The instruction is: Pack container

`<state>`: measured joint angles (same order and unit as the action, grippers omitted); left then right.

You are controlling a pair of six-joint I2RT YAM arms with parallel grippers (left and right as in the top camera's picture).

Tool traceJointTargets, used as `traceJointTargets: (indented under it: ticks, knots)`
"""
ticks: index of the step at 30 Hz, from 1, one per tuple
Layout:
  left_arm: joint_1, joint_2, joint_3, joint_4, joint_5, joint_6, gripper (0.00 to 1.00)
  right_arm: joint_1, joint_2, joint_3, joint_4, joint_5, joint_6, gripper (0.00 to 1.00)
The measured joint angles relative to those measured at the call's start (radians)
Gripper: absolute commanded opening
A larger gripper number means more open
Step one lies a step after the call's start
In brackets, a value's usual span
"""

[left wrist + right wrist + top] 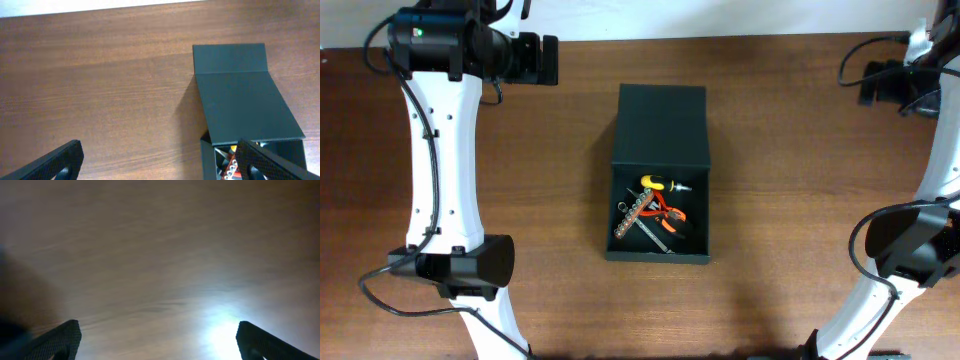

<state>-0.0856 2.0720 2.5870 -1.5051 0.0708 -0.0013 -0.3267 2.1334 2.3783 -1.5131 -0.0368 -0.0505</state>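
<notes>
The dark green-black container (658, 257) stands mid-table with its flap lid (662, 125) folded back toward the far side. Inside lie a yellow-handled screwdriver (658, 183), red-orange pliers (671, 213) and a strip of metal bits (629, 215). My left gripper (159, 161) is open over bare wood, left of the container (207, 159), and its right finger (260, 160) overlaps the box's open mouth. Overhead, that gripper (542, 58) sits at the upper left. My right gripper (157, 337) is open above blurred bare wood, at the far right edge (882, 84).
The brown wooden table (780, 200) carries only the container. White arm links stand at the near left (450, 270) and near right (910, 250). A bright glare spot (225, 330) shows on the wood under the right gripper.
</notes>
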Motion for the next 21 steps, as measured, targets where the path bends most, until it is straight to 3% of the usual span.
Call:
traceJointTargets:
  ticks: [7, 14, 21]
  knots:
    - [0.001, 0.119, 0.011, -0.047, 0.050, -0.031, 0.99, 0.000, 0.000, 0.000, 0.058, -0.240, 0.002, 0.99]
    - [0.001, 0.318, 0.008, -0.026, 0.159, -0.048, 0.99, 0.002, 0.000, 0.000, 0.126, -0.315, 0.039, 0.99]
    - [0.001, 0.381, 0.008, -0.025, 0.185, -0.049, 1.00, 0.022, 0.000, 0.000, 0.146, -0.350, 0.052, 0.99]
